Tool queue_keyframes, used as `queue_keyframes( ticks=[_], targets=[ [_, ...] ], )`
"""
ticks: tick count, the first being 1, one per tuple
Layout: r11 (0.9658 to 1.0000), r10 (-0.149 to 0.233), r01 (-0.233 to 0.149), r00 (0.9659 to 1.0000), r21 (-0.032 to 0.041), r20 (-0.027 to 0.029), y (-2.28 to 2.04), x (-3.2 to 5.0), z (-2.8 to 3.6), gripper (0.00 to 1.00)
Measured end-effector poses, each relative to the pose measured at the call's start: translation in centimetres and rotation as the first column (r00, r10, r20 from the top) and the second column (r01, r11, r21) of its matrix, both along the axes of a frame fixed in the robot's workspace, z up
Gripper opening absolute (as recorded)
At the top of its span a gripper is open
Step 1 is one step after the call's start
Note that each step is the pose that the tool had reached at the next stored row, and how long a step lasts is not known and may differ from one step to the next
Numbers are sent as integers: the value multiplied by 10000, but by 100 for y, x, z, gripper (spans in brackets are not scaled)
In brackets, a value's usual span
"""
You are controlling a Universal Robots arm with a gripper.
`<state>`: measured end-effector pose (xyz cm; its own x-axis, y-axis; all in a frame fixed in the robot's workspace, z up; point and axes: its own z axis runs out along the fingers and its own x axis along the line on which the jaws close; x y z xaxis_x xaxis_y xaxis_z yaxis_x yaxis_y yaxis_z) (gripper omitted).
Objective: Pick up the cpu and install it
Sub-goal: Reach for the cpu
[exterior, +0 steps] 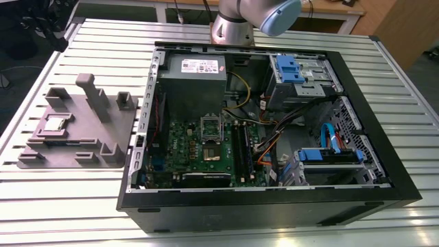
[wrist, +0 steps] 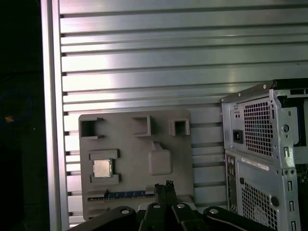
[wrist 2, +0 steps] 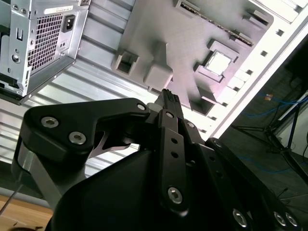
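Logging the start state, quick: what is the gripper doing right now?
Gripper: jaws closed, holding nothing; the cpu lies in the grey fixture tray.

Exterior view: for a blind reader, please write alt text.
The cpu sits in a grey fixture tray on a slatted table, to the exterior view's left of an open computer case with its green motherboard exposed. The robot arm stands beyond the case.
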<state>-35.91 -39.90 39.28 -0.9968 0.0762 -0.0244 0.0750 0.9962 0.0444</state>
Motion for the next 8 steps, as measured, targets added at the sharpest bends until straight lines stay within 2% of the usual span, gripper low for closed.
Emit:
queue_keyframes(
  ticks=[8],
  targets=[
    [10000,-1,1,10000,0,1,0,-80,-1,10]
  ],
)
